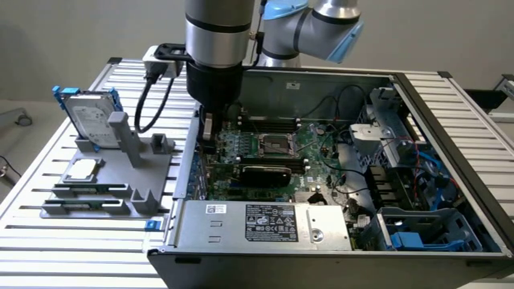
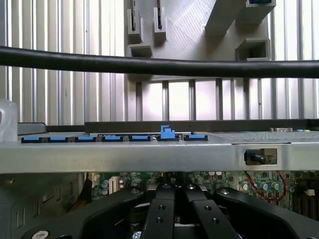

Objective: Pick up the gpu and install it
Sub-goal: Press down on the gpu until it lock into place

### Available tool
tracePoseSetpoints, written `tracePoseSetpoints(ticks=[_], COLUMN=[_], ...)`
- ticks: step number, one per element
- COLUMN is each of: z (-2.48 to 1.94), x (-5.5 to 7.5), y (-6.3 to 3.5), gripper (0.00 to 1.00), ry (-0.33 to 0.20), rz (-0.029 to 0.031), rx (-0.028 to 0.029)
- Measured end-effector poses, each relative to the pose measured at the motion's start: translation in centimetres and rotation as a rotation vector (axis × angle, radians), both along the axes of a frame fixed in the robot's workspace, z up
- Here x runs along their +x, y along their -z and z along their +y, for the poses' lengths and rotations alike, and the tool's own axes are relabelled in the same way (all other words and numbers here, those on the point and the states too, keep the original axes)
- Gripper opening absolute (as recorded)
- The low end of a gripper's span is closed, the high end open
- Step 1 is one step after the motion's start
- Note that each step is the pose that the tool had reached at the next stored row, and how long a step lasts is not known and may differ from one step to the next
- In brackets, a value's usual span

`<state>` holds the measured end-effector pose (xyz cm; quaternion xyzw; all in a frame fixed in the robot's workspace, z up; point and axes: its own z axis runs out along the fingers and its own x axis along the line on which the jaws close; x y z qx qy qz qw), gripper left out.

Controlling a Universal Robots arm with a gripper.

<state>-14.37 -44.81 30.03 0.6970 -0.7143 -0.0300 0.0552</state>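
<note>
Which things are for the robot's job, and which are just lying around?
For the job: gpu, gripper, open computer case.
Just lying about: silver hard drive with blue rails, small square chip, grey stand.

An open computer case lay on the slatted counter, its motherboard exposed. At the case's nine o'clock stood a grey holder carrying a blue-railed hard drive and a small square chip.

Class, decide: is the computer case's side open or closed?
Open. The computer case has no side panel on; its motherboard and cables are exposed from above.
</note>
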Motion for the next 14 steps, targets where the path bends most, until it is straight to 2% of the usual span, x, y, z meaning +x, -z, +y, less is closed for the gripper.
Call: tracePoseSetpoints(ticks=[4,14], z=[0.1,0.24], x=[-0.03,-0.11], y=[0.0,0.04], gripper=[0.11,0.11], ry=[0.0,0.0], rz=[0.0,0.0], rx=[-0.0046,-0.0115])
